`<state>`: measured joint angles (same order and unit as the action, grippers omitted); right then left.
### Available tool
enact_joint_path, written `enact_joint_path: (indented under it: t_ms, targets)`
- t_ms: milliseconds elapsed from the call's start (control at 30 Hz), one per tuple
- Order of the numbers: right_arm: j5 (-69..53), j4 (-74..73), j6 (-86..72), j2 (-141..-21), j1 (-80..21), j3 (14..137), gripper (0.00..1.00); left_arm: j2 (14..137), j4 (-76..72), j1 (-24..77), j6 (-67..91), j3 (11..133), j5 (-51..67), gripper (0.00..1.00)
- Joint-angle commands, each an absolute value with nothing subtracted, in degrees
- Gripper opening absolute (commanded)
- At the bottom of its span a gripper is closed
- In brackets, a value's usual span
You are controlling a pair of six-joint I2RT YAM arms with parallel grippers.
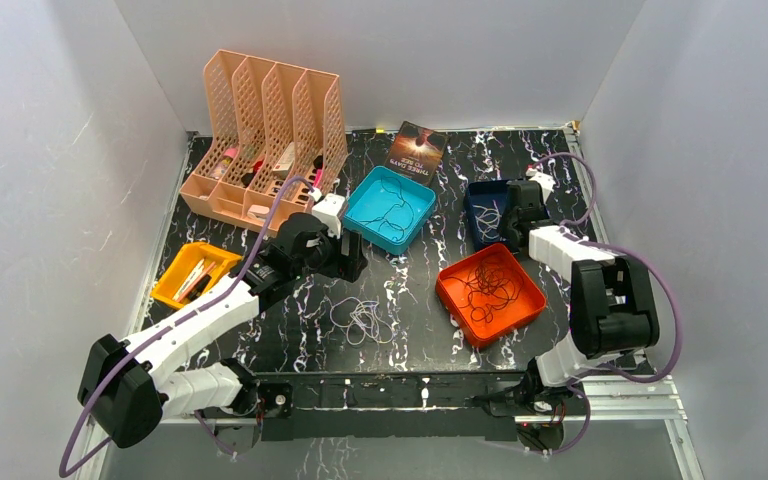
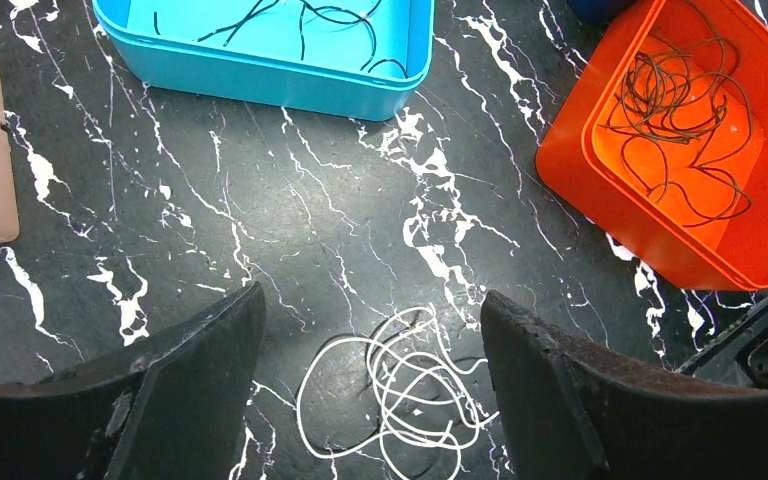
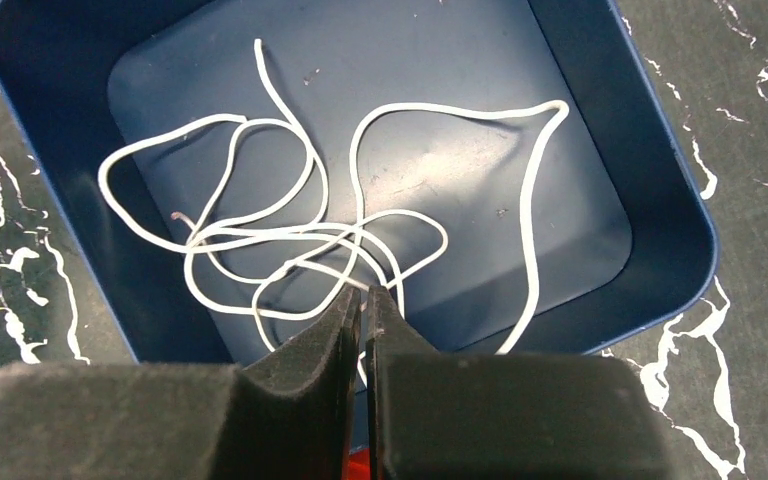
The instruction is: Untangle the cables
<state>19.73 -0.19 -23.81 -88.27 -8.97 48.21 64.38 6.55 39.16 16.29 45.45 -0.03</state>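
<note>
A tangle of white cable point(image 2: 400, 390) lies in loose loops on the black marble table point(image 1: 400, 300), also seen from above point(image 1: 358, 320). My left gripper point(image 2: 372, 295) hovers over it, open, the loops lying between its fingers. Another white cable point(image 3: 290, 200) sprawls in the navy tray point(image 3: 660, 200). My right gripper point(image 3: 362, 290) is over that tray's near side, its jaws pressed together with a white strand running into the slit at the tips. Dark cables point(image 2: 675, 110) fill the orange tray point(image 1: 480, 335), and a thin dark cable point(image 2: 310, 20) lies in the teal tray point(image 1: 405, 240).
A peach file organiser point(image 1: 260, 130) stands at the back left, a yellow tray point(image 1: 195, 275) of small items at the left edge, and a booklet point(image 1: 417, 148) against the back wall. White walls enclose the table on three sides.
</note>
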Motion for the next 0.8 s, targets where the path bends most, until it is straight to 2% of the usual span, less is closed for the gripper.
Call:
enact_joint_path:
  t_ms: [0, 367, 767]
  targets:
    - [20.6, 2.6, -24.1, -89.7, -8.7, 50.5, 0.14, 63.4, 6.9, 38.9, 16.7, 45.5, 0.0, 0.77]
    - [11.4, 5.7, -22.3, -85.3, -8.7, 51.3, 0.18, 63.7, 7.3, 38.9, 16.5, 46.2, -0.3, 0.77]
    - [14.9, 3.1, -24.4, -74.9, -8.6, 50.0, 0.35, 63.3, 8.0, 38.9, 18.5, 46.1, -0.3, 0.78]
